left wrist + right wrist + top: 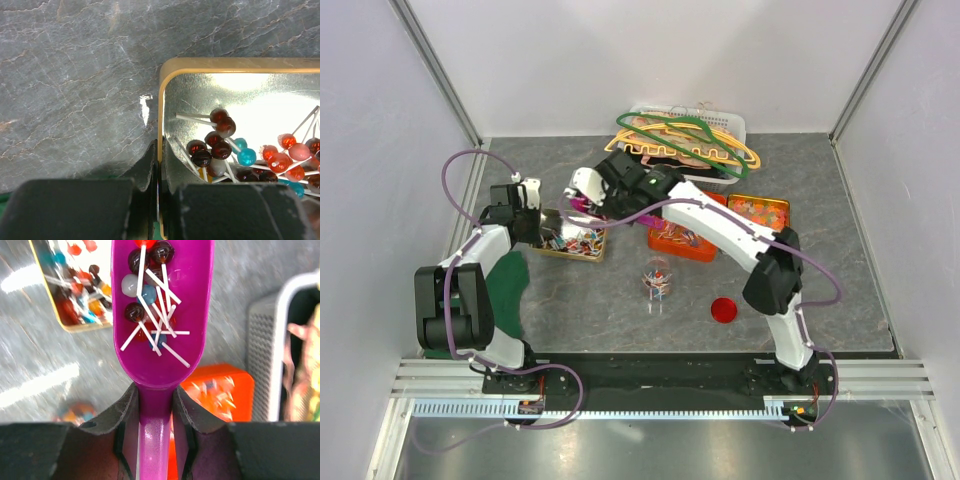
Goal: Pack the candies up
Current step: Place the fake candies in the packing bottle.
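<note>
Candies [147,295] in scoop [165,360], tin [161,100] | left hand [159,172] clamps tin rim | right hand [155,400] grasps scoop

Your table [620,310], listed front to back.
- Front: cloth [508,285] at left, jar [657,283] at centre, lid [723,309] just right of it.
- Middle: left tin [552,248] holding candies [222,150], then the tray [682,245], with the right tin [760,210] beyond.
- Scoop [162,355] (more candies lie in it) is raised between left tin and tray.
- Back: basket [735,124], with hangers [685,140] piled on it.
</note>
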Robot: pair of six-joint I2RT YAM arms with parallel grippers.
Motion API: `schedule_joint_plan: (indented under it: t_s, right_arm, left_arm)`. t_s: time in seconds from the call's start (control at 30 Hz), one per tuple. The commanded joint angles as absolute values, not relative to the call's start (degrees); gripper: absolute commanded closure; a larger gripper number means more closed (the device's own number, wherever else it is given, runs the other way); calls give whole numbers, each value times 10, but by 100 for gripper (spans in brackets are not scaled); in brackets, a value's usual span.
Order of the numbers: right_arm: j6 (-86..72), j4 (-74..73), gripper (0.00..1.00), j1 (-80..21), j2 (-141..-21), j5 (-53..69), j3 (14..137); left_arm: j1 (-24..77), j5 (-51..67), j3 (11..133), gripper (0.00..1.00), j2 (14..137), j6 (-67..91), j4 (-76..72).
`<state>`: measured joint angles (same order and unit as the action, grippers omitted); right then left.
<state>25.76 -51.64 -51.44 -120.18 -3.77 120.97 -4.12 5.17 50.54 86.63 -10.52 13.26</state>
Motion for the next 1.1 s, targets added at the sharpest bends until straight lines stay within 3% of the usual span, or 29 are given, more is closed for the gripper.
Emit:
schedule_joint_plan:
  t_s: [0.0,0.37,1.07]
  right_arm:
    - [322,-565,100,-474,-1110,-7,1166]
    - [424,-650,100,-423,-953,18,995]
    - [480,-795,100,-430,-882,-13,941]
  left_arm:
    - [-44,103,526,98,867,-88,109]
    - [-44,98,541,98,912,-93,125]
    - [-41,64,564,98,963,-105,155]
